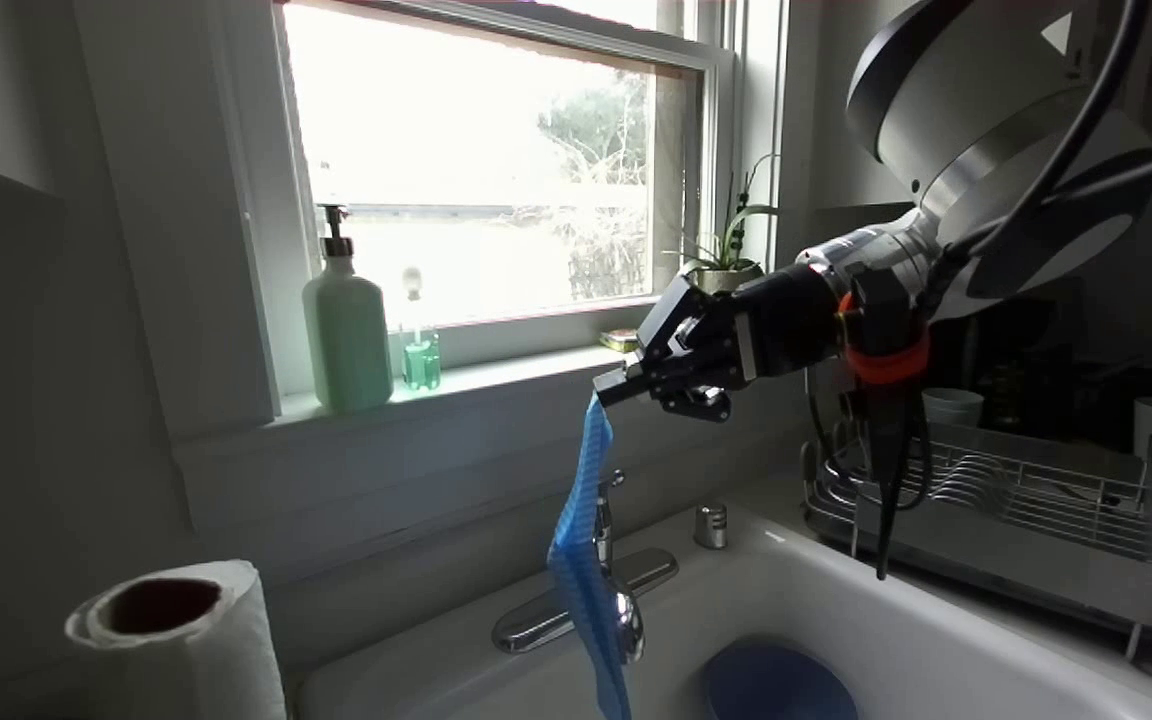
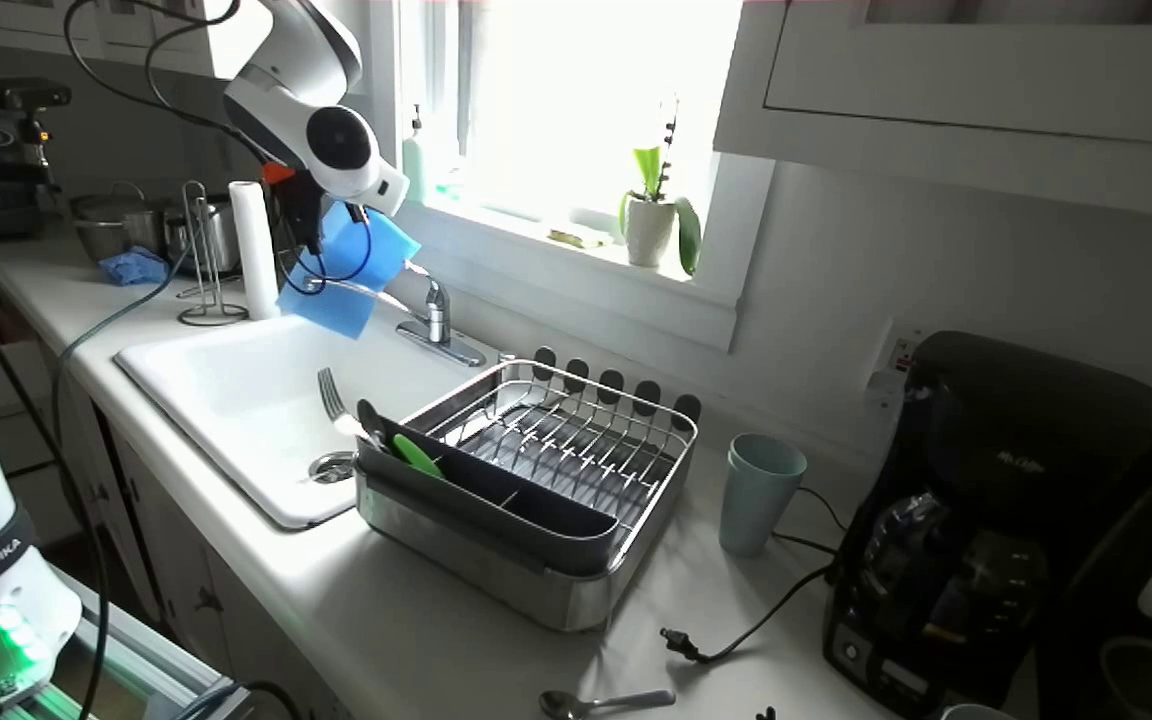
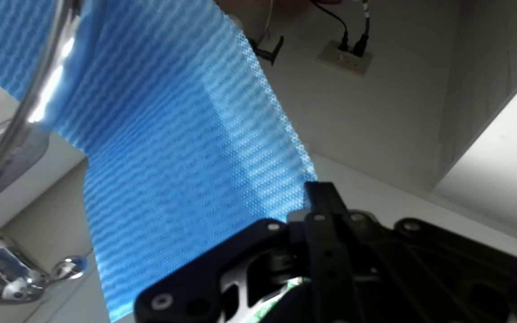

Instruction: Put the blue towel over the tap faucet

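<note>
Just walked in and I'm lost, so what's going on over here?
A robot has its claw shut on a towel, which hangs beside the tap at the sink. The towel doesn't look draped over yet: in the wrist view, the spout passes in front of it. Whether the two touch, I can't tell.

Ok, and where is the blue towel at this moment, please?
In an exterior view, the blue towel hangs from the gripper near the picture's middle, partly hiding the faucet behind it, with the dish rack off to the right.
</note>
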### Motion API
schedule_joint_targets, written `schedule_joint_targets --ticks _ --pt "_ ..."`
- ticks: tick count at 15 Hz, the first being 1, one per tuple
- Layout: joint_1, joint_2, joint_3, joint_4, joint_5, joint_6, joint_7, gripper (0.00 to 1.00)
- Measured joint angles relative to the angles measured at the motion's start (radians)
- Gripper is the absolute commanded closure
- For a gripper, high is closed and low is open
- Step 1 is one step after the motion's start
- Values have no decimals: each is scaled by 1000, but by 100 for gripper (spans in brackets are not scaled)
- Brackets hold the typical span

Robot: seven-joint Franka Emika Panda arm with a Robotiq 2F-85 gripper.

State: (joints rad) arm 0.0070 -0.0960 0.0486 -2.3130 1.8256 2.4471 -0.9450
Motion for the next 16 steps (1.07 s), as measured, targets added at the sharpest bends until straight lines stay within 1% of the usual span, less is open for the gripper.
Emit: schedule_joint_targets --ticks 4,6,8,13,16 --pt "-5 -16 -7 -56 -22 38 39 99" --pt "-7 -29 -10 -80 -46 59 86 99" --pt "-7 -36 -12 -97 -81 55 140 99" --pt "-8 -36 -18 -111 -207 -23 275 99" --pt "-13 -37 -31 -119 -268 -78 321 98"
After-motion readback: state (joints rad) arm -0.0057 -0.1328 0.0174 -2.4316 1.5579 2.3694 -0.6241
